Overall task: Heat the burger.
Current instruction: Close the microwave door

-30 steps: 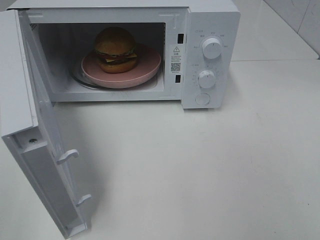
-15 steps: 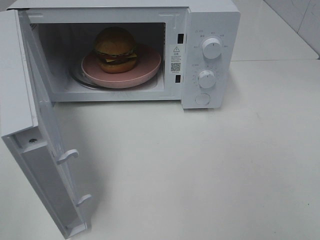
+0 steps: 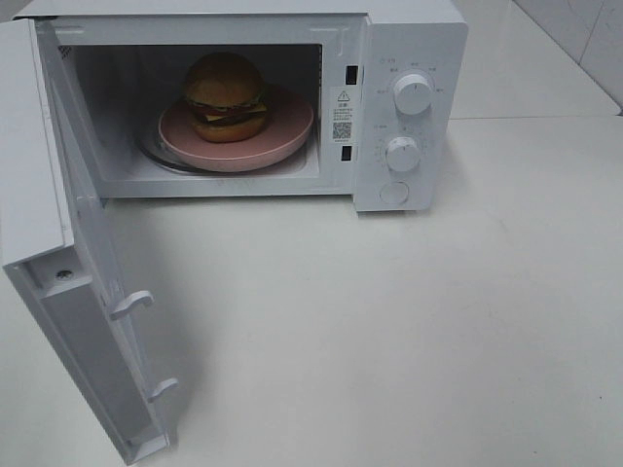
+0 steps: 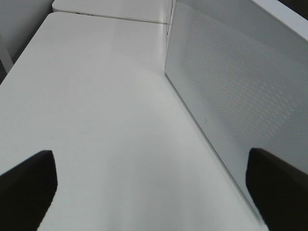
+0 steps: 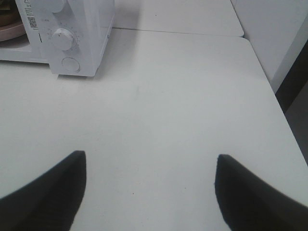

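While the burger [image 3: 225,95] sits unmoved in the microwave [image 3: 428,44], both jaws wide apart, empty

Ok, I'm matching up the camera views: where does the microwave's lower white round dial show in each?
Exterior high: lower white round dial on the control panel, right of the open cavity.
Left wrist: not in it; the white mesh door shows instead.
Right wrist: the dial on the panel, beside the round button.
Shared landmark: the white tabletop, in all three.
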Robot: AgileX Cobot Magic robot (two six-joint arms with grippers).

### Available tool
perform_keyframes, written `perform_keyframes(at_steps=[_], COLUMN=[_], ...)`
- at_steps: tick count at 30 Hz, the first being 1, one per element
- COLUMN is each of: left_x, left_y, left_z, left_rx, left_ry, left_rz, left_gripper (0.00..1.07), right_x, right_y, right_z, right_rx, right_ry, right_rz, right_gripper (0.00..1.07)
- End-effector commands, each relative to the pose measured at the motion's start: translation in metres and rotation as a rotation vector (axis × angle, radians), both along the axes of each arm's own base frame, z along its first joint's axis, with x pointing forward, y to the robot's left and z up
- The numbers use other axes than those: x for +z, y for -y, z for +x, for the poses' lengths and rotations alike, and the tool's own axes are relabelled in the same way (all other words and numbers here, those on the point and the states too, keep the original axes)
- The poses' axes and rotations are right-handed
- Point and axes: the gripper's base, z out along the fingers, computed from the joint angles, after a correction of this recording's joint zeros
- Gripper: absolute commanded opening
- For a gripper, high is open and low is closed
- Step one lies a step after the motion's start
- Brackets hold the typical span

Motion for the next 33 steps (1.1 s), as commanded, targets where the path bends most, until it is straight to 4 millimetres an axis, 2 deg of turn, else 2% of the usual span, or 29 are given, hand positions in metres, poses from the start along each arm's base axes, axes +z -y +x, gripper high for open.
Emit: perform_keyframes(at_steps=[1,5,7,9,12,13,16,18,19,20,21,22,23,24,25,26,29,31,33], left_x=[0.000,0.005,0.017,0.019,0.022,0.023,0.024,0.024,0.024,0.025,0.026,0.026,0.027,0.027,0.026,0.023,0.021,0.011,0.007], left_y=[0.001,0.001,0.001,0.001,0.000,0.000,-0.001,-0.004,-0.004,-0.004,-0.006,-0.006,-0.006,-0.006,-0.006,-0.006,-0.006,-0.006,-0.006], left_z=[-0.001,0.000,0.003,0.006,0.014,0.019,0.022,0.032,0.032,0.034,0.039,0.039,0.041,0.041,0.047,0.054,0.057,0.071,0.074], left_rx=[0.002,0.003,0.004,0.004,0.007,0.010,0.014,0.031,0.031,0.034,0.040,0.040,0.042,0.042,0.042,0.041,0.040,0.038,0.037], left_ry=[0.020,0.023,0.054,0.066,0.079,0.070,0.064,0.030,0.030,0.028,0.028,0.028,0.041,0.041,0.064,0.096,0.102,0.162,0.172], left_rz=[-0.008,-0.015,-0.016,-0.016,-0.017,-0.008,-0.002,0.030,0.030,0.037,0.050,0.050,0.054,0.054,0.058,0.059,0.058,0.059,0.059], left_gripper=[1.00,0.98,0.94,0.92,0.86,0.80,0.75,0.51,0.51,0.45,0.28,0.28,0.22,0.22,0.06,0.00,0.00,0.00,0.00], right_x=[0.000,0.000,0.000,0.000,0.000,0.000,0.000,0.000,0.000,0.000,0.000,0.000,0.000,0.000,0.000,0.000,0.000,0.000,0.000], right_y=[0.000,0.000,0.000,0.000,0.000,0.000,0.000,0.000,0.000,0.000,0.000,0.000,0.000,0.000,0.000,0.000,0.000,0.000,0.000], right_z=[-0.003,-0.003,-0.003,-0.003,-0.003,-0.003,-0.003,-0.003,-0.003,-0.003,-0.003,-0.003,-0.003,-0.003,-0.003,-0.003,-0.003,-0.003,-0.003], right_rx=[-0.002,-0.002,-0.002,-0.002,-0.002,-0.002,-0.002,-0.002,-0.002,-0.002,-0.002,-0.002,-0.002,-0.002,-0.002,-0.002,-0.002,-0.002,-0.002], right_ry=[0.038,0.038,0.038,0.038,0.038,0.038,0.038,0.038,0.038,0.038,0.038,0.038,0.038,0.038,0.038,0.038,0.038,0.038,0.038], right_rz=[0.005,0.005,0.005,0.005,0.005,0.005,0.005,0.005,0.005,0.005,0.005,0.005,0.005,0.005,0.005,0.005,0.005,0.005,0.005], right_gripper=[0.71,0.71,0.71,0.71,0.71,0.71,0.71,0.71,0.71,0.71,0.71,0.71,0.71,0.71,0.71,0.71,0.71,0.71,0.71])
